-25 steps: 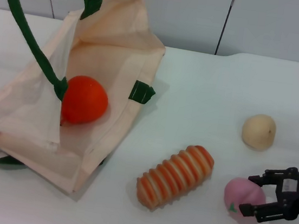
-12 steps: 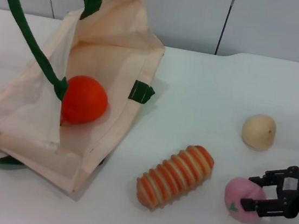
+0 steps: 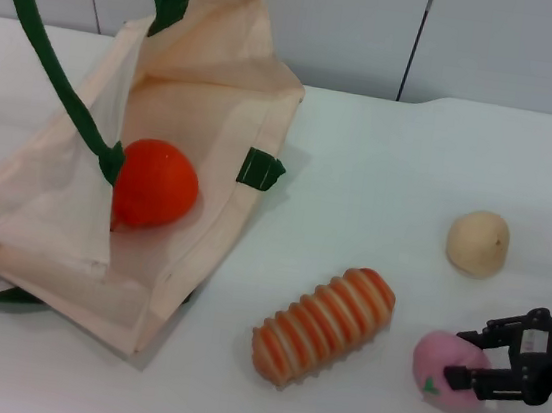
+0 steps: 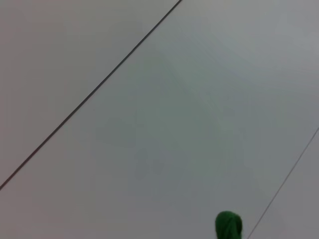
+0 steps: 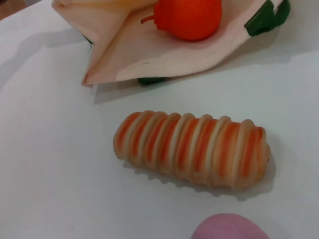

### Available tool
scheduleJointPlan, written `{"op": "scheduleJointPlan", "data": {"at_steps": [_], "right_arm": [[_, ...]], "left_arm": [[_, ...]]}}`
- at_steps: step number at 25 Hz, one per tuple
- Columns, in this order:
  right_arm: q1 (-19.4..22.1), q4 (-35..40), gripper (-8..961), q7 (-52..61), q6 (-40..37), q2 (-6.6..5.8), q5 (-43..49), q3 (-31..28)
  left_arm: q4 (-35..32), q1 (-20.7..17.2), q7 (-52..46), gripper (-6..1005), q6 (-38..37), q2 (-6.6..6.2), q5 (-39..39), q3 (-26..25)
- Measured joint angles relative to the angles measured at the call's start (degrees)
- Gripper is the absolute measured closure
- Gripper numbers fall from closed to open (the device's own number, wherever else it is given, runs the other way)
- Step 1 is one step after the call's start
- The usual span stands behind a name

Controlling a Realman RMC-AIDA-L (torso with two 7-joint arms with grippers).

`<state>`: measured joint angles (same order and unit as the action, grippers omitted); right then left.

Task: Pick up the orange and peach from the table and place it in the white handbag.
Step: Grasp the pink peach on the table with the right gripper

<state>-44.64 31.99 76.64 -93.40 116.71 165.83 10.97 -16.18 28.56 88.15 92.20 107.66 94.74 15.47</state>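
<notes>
The orange (image 3: pixel 156 184) lies inside the open mouth of the white handbag (image 3: pixel 220 89) at the left; both also show in the right wrist view, the orange (image 5: pixel 188 17) on the bag (image 5: pixel 129 55). One green handle (image 3: pixel 44 47) is held up, running out of the top left. A green tip (image 4: pixel 228 226) shows in the left wrist view; the left gripper itself is out of view. The pink peach (image 3: pixel 438 362) sits on the table at the front right. My right gripper (image 3: pixel 467 359) is beside it on the right, its fingers still closing around it. The peach's top (image 5: pixel 230 228) shows in the right wrist view.
A long orange-and-cream ribbed item (image 3: pixel 324 325) lies between the bag and the peach, also seen in the right wrist view (image 5: pixel 192 149). A pale beige round fruit (image 3: pixel 477 242) sits behind the peach. A grey panelled wall (image 3: pixel 478 40) stands behind the white table.
The right gripper's fingers are closing in from a wide spread around the peach. The peach, bag and orange have not moved.
</notes>
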Motion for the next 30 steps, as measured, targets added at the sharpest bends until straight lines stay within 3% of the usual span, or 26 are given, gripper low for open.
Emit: {"op": "scheduleJointPlan", "data": {"at_steps": [23,30], "right_arm": [[-0.2,0.9,529,4.1,0.9,-0.17,0.1,1.8],[-0.7,4.4,537,2.5,-4.8,-0.05,-2.5,1.2]], "left_arm": [[0.0,0.0,0.1,878,-0.1,0.00,0.0,0.0],[0.0,-0.1,0.1,878,-0.1,0.00,-0.2,0.0]]}}
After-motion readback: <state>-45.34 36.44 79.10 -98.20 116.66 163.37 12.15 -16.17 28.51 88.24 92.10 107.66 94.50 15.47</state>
